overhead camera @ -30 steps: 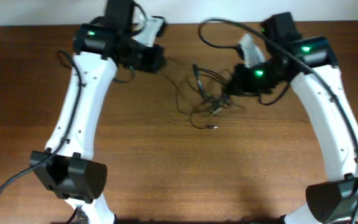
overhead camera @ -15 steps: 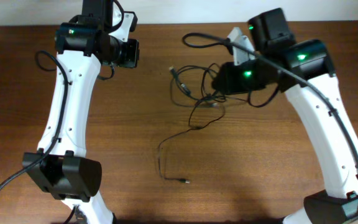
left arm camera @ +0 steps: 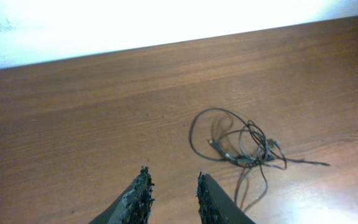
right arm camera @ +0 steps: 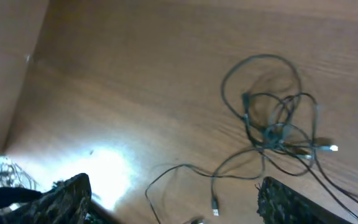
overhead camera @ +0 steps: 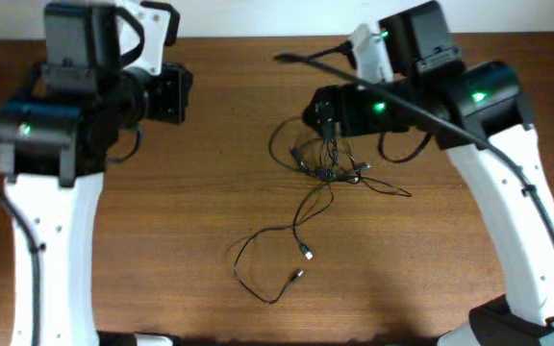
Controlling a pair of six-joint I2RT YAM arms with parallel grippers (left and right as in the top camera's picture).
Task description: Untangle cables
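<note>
We are holding left claw (left arm camera: 171,176) slightly apart, empty, right claw (right arm camera: 174,183) wide apart at twelve o'clock of cables (overhead camera: 330,168), tangle lying on surface (overhead camera: 162,231), one strand trailing toward seven o'clock.

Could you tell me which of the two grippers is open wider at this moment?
The right gripper: its jaws stand far apart, at the edges of its wrist view, while the left gripper shows only a narrow gap.

Wooden table (overhead camera: 162,240) against a bright white wall (left arm camera: 104,25).
</note>
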